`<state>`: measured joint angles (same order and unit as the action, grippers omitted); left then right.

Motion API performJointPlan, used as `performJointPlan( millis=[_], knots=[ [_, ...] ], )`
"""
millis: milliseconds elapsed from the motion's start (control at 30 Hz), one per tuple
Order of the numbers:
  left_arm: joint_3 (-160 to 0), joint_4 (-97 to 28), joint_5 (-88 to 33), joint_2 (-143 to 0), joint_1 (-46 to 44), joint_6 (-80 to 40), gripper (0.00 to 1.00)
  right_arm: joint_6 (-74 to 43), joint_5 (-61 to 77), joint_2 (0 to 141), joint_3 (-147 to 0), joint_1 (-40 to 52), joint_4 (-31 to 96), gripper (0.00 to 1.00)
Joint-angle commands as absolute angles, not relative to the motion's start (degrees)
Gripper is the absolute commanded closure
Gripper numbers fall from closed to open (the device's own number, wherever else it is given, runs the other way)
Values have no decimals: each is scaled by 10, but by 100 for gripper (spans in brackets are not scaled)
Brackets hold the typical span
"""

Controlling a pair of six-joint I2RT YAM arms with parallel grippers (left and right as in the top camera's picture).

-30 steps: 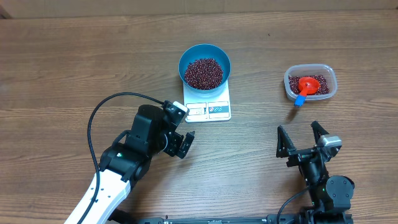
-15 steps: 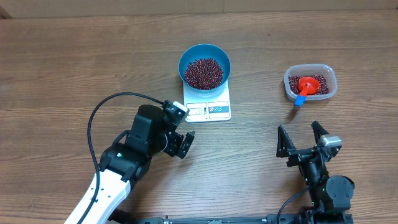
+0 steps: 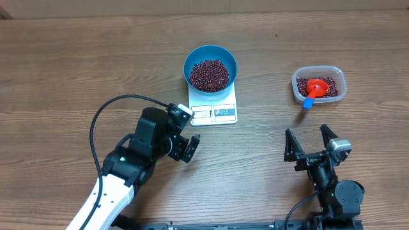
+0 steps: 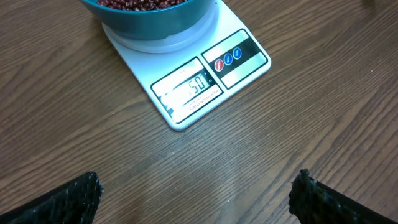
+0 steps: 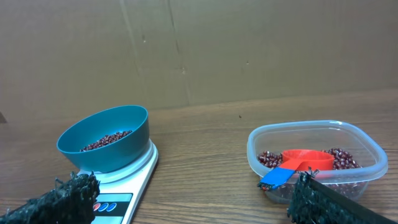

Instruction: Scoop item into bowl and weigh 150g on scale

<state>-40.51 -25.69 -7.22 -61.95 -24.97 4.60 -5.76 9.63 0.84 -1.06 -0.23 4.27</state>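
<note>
On scale (image 3: 215, 112), bowl (image 3: 210, 51) of beans (image 3: 209, 75): weighing check. Near scale, both jaws wide open, empty. Next: confirm display (image 4: 188, 89), else fetch scoop (image 3: 316, 85) right of scale.

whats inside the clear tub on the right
The clear tub holds dark red-brown beans and a red scoop with a blue handle resting on them. Whatever lies beneath the scoop is covered.
</note>
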Motion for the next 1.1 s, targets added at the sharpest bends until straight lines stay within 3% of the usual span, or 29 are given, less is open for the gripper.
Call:
performJointPlan(
  millis=[0,500,733,1067],
  knots=[
    [-403,-257,-69,-622,-248,41,1,-57,90,1,-4,4,39,0],
    [-372,-246,-55,-552,-247,40,1,-57,90,1,-4,4,39,0],
    [-251,-124,-38,-403,-218,7,0,-57,90,1,-4,4,39,0],
    [-54,79,-38,-176,-104,-9,0,-57,90,1,-4,4,39,0]
  ],
)
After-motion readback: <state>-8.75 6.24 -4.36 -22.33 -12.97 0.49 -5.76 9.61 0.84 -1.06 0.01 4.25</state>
